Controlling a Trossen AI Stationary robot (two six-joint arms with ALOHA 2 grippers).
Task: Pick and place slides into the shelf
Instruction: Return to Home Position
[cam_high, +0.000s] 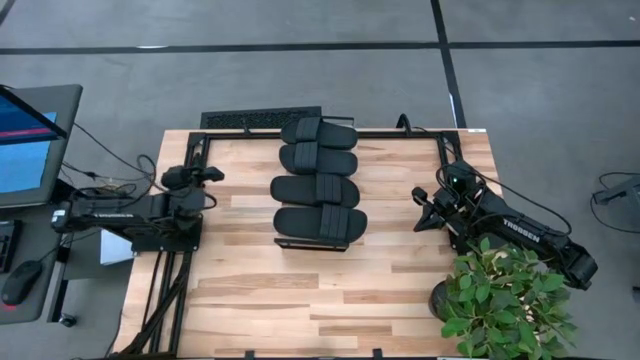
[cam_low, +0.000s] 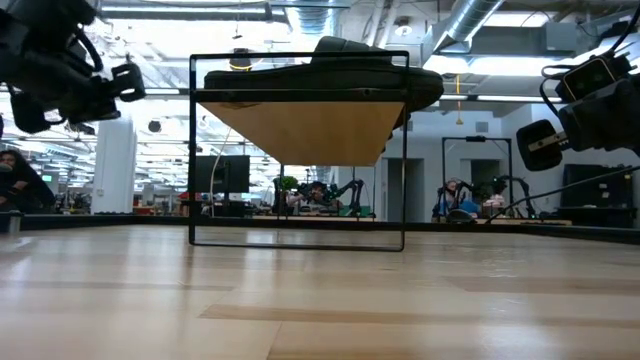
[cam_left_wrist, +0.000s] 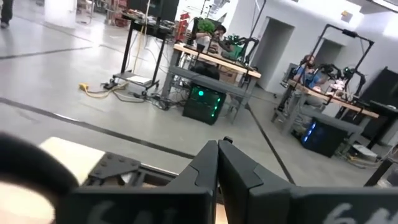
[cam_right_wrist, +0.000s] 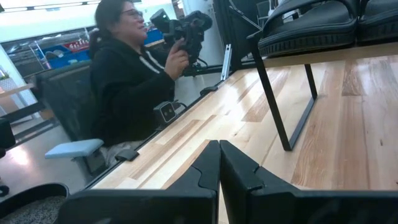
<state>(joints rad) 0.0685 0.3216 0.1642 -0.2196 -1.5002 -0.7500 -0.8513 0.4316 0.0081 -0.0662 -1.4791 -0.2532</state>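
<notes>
Four black slides (cam_high: 318, 185) lie side by side on the shelf's top, in a row from far to near at the table's middle. Of the shelf, only its dark frame edge (cam_high: 310, 244) shows from above. The low view shows its light-wood top (cam_low: 300, 125) on thin black legs, with the slides (cam_low: 330, 75) on it. My left gripper (cam_high: 212, 174) hangs shut above the table, left of the shelf; its closed fingertips (cam_left_wrist: 217, 147) point past the far edge. My right gripper (cam_high: 420, 210) is shut to the shelf's right (cam_right_wrist: 219, 147), facing a shelf leg (cam_right_wrist: 277, 106).
A potted plant (cam_high: 505, 300) stands at the table's near right corner beside the right arm. A black frame (cam_high: 260, 120) runs along the far edge. A monitor (cam_high: 30, 140) sits off the table's left side. A person (cam_right_wrist: 130, 81) sits beyond the table.
</notes>
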